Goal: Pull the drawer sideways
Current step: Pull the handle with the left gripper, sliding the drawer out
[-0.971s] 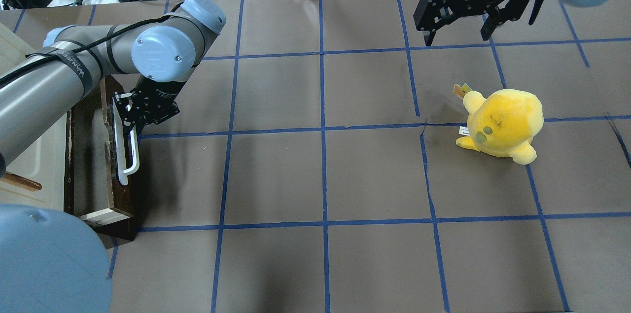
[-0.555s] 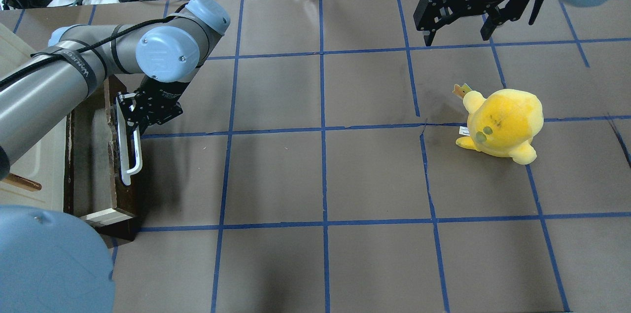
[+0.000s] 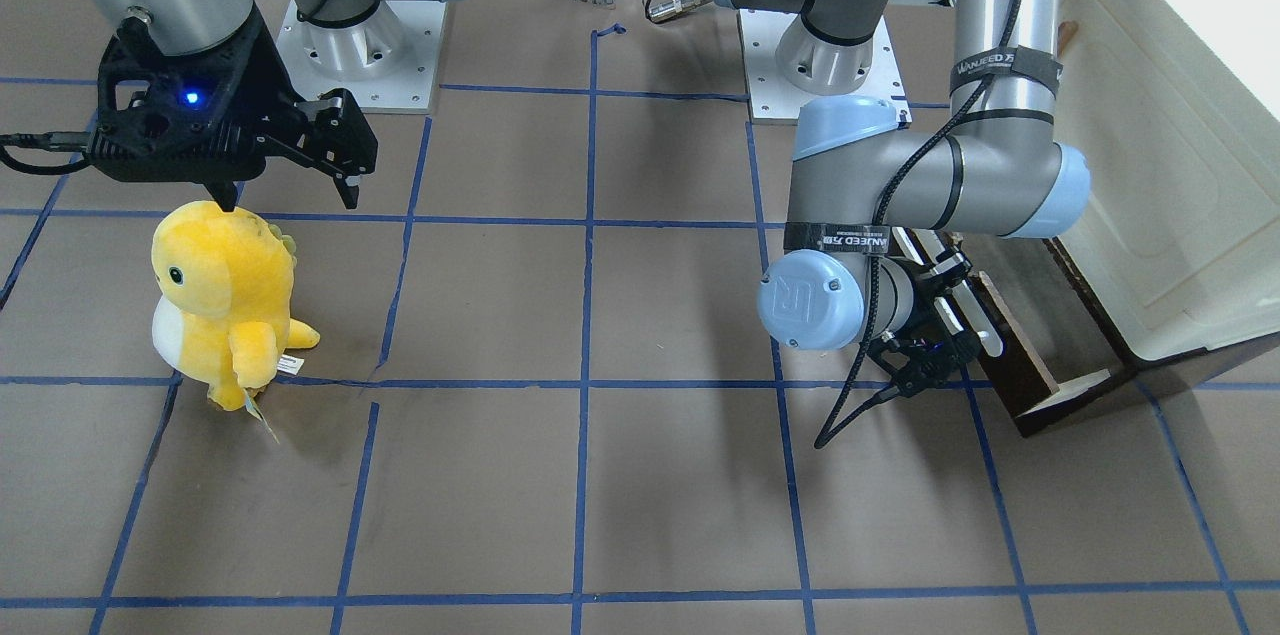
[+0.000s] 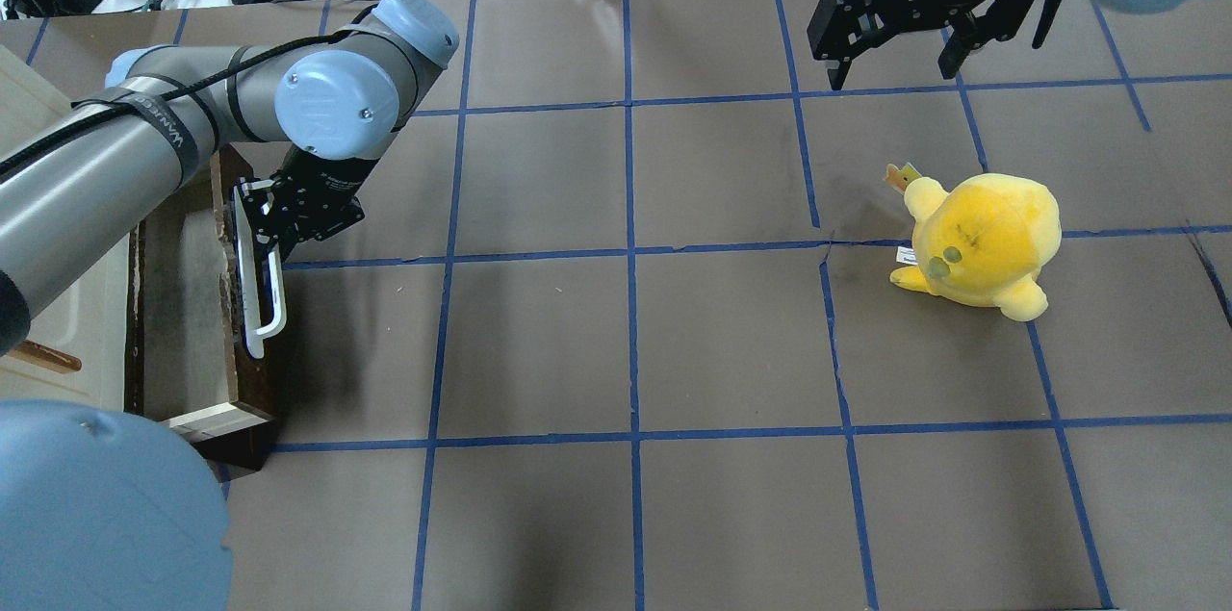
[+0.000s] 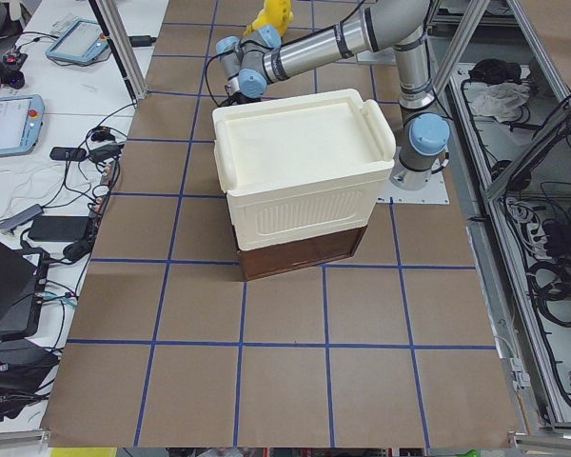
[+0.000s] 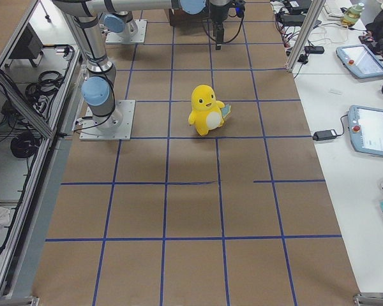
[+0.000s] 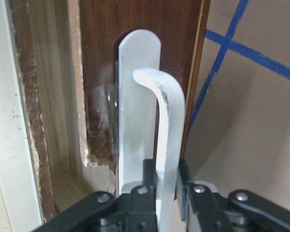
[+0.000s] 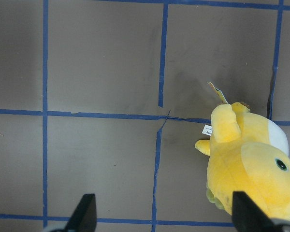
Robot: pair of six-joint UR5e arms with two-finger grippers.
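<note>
The drawer [image 4: 258,380], part-open at the table's [image 4: 626,351] left edge, looks stiff, weighty wood; the left hand [image 7: 165,176] is clamped on its rigid white handle [image 7: 157,125], the sound place to hold; the right hand [image 4: 895,63] hangs open, far right.

the overhead view looks forward and down on the table [image 4: 626,351]; the front-facing view faces it from across, steeply down. both share the yellow plush [image 4: 977,241] and the drawer [image 4: 258,385]. 2 side views look along the table from its ends. the left wrist camera sits close to the white handle [image 7: 166,145], the right above the plush.
</note>
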